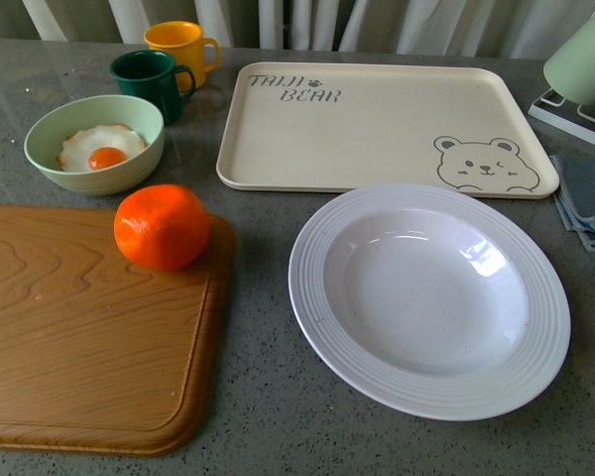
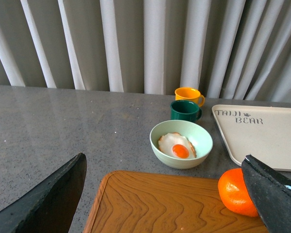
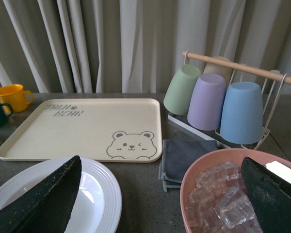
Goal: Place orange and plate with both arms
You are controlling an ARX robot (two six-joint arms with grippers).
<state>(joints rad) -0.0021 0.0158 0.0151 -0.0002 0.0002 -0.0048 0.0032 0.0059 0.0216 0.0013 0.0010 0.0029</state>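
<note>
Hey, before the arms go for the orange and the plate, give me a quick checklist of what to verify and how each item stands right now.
1. Left gripper open, holding nothing: ok.
2. Right gripper open, holding nothing: ok.
3. Orange sits free on the board corner, nothing against it: ok.
4. Plate upright, nothing in it: ok.
5. Plate rim apart from the tray edge: cannot tell; they meet in the front view.
6. Tray surface bare: ok.

Bowl (image 1: pixel 91 179) just behind orange (image 1: pixel 162 226); plate (image 1: pixel 315 283) seemingly unobstructed
</note>
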